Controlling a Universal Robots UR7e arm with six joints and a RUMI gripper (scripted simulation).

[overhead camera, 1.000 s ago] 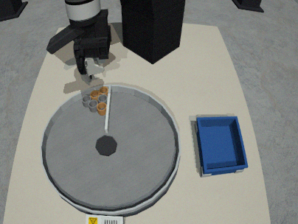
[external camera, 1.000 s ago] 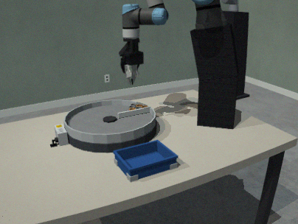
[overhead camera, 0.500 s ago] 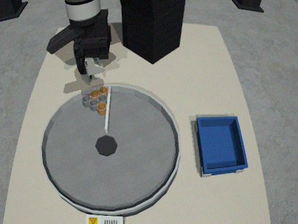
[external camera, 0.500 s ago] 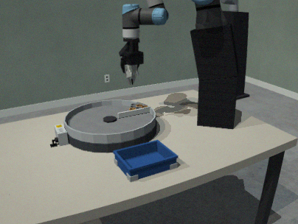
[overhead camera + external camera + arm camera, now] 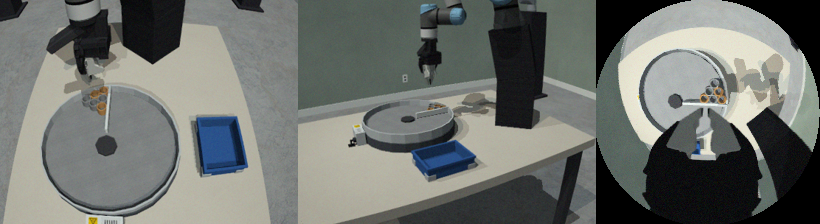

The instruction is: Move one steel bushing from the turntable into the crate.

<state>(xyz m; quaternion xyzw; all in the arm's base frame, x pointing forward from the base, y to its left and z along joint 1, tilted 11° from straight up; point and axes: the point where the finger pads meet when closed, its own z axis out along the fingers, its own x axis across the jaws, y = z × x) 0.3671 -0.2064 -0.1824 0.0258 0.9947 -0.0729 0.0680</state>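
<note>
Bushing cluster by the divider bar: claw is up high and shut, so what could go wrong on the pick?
1. The bushings sit packed together, grey and orange touching, against the white bar and the turntable rim. Fingers may not fit around one and could knock neighbours.
2. The claw is shut and empty; descending without opening would just push parts.
3. Orange and grey sleeves mix; grabbing an orange one would likely be the wrong part.
4. The crate lies across the table, a long carry.
</note>
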